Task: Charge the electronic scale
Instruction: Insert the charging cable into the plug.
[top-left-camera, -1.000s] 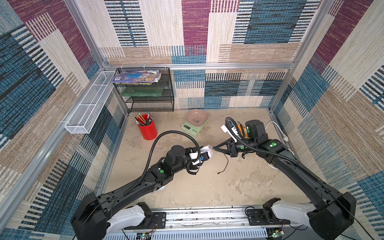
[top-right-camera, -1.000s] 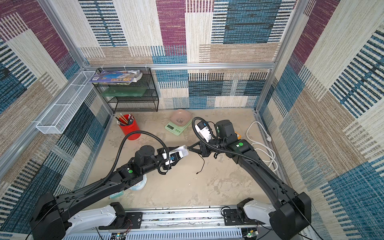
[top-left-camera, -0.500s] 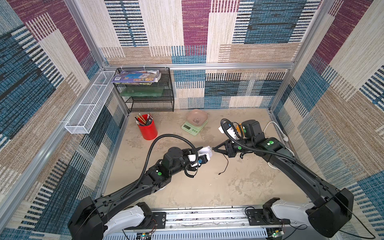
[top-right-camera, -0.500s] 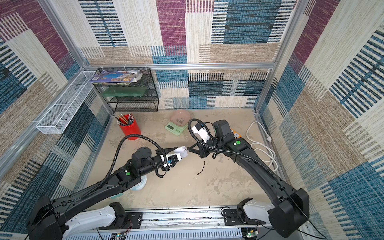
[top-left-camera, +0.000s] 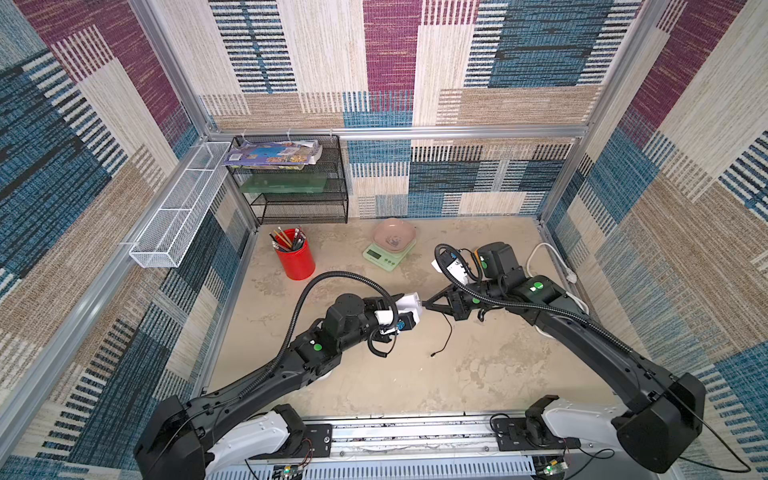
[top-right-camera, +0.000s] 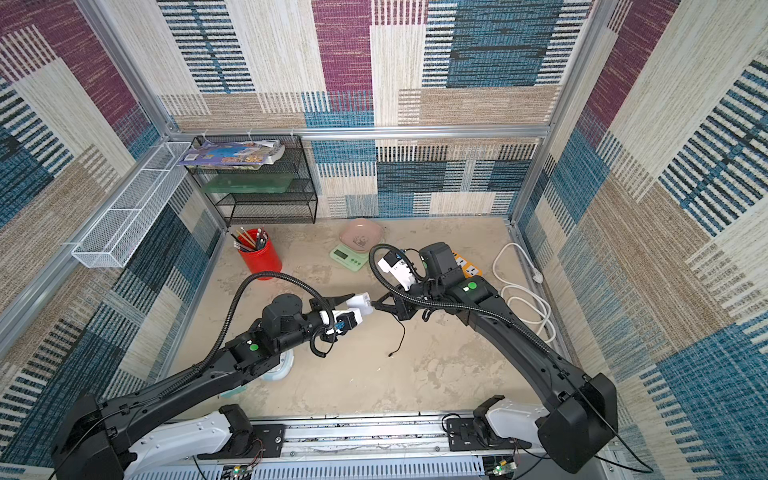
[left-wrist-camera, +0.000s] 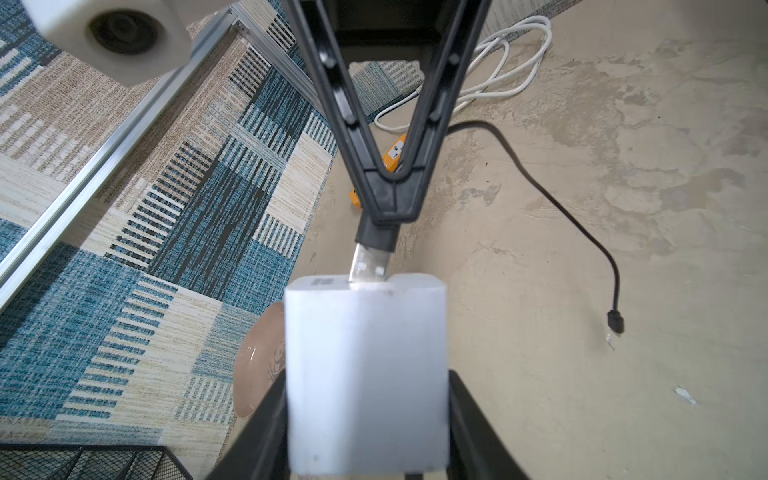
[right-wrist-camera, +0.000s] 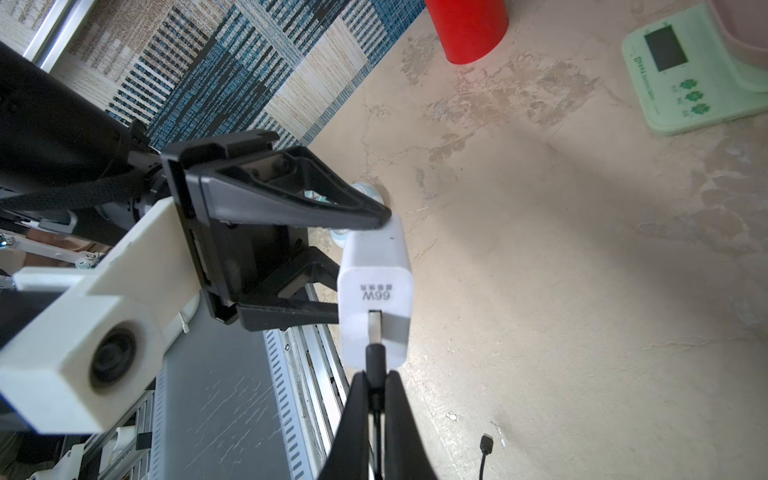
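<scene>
Standing pencils (top-left-camera: 286, 240) in red cup (top-left-camera: 297, 262)

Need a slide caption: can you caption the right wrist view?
Right gripper holds a USB plug partly in the white charger gripped by the left gripper; green scale beyond.

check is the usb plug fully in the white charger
Not fully: bare metal of the USB plug shows outside the port of the white charger.

Electronic scale (right-wrist-camera: 698, 83) partly beyond the right wrist view's edge
</scene>
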